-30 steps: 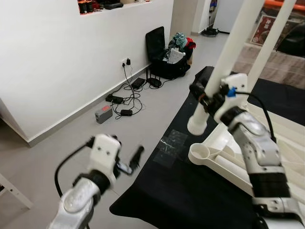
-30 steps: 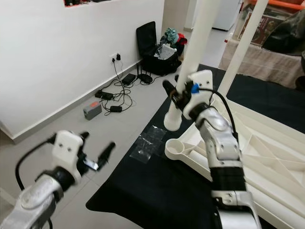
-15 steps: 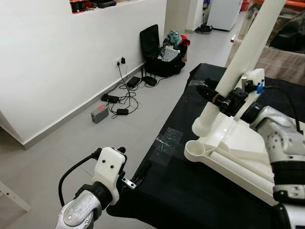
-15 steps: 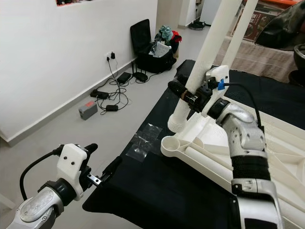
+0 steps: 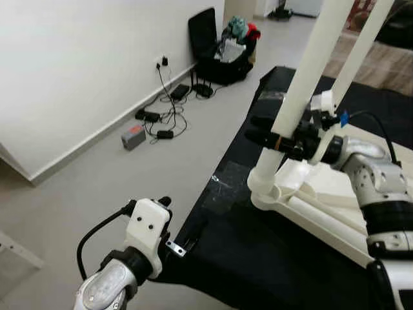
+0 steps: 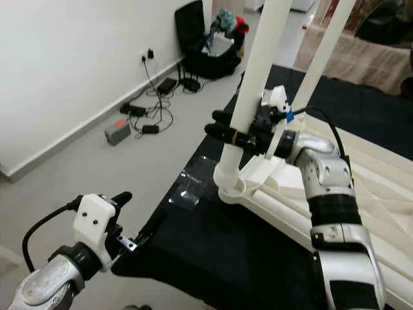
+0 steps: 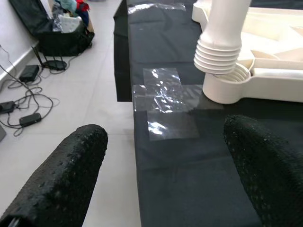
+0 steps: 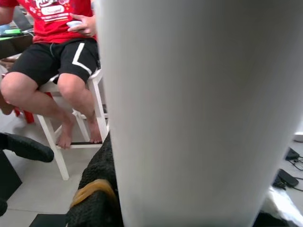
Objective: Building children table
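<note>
Your right gripper [image 6: 240, 134] is clamped on the white leg [image 6: 248, 97], whose ribbed end sits at the tabletop [image 5: 335, 213] corner socket [image 7: 225, 87]. Left gripper [image 7: 165, 156] wide open, holding nothing, over black mat [image 5: 258, 258].

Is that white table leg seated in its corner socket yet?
Not yet: the table leg's ribbed end sits just above the socket.

The white print on the person's red shirt [image 8: 52, 12] is unreadable.
</note>
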Controlling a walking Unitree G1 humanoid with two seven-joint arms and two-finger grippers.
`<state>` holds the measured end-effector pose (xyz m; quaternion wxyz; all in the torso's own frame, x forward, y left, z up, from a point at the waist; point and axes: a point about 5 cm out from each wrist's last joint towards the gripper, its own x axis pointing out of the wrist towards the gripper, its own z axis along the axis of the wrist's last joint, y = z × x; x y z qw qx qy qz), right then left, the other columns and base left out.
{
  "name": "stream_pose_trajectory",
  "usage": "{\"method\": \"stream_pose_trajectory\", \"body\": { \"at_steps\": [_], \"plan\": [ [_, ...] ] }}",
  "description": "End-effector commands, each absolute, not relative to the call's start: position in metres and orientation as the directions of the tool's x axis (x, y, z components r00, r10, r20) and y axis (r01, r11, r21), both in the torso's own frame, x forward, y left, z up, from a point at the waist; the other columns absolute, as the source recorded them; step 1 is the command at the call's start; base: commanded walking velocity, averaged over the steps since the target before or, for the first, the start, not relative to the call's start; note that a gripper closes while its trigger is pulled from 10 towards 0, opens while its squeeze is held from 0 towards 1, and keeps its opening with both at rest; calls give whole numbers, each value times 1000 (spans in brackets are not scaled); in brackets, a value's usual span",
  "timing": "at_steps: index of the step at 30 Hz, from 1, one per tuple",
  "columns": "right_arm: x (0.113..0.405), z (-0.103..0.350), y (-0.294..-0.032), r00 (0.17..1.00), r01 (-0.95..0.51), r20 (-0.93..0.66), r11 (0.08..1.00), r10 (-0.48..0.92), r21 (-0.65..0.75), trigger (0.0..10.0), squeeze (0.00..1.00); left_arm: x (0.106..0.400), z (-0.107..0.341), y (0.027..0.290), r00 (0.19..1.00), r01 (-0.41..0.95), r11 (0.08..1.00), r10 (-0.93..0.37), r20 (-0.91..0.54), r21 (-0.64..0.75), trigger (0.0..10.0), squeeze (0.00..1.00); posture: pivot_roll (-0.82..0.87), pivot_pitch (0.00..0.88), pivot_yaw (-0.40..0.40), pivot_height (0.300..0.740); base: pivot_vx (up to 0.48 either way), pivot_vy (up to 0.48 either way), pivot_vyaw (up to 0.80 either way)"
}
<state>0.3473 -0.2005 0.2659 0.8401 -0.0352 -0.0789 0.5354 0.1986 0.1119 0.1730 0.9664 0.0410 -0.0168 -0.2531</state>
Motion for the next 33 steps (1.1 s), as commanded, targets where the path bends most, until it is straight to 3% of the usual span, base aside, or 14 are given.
{"method": "stream_pose_trajectory", "body": {
  "at_steps": [1,20,33],
  "plan": [
    [346,268,-197,379,-905,88,389,921,-174,10000,0,197,173,113,867,497,864,-498,-1,84,10000,0,105,209,-42,740,0,0,0],
    [338,273,-222,327,-916,52,330,944,-229,10000,0,202,174,116,866,496,861,-500,0,114,10000,0,113,190,-12,740,0,0,0],
    [328,253,-216,272,-944,22,272,962,-188,10000,0,205,174,120,871,488,863,-491,-6,130,10000,0,120,188,-5,740,0,0,0]
  ]
}}
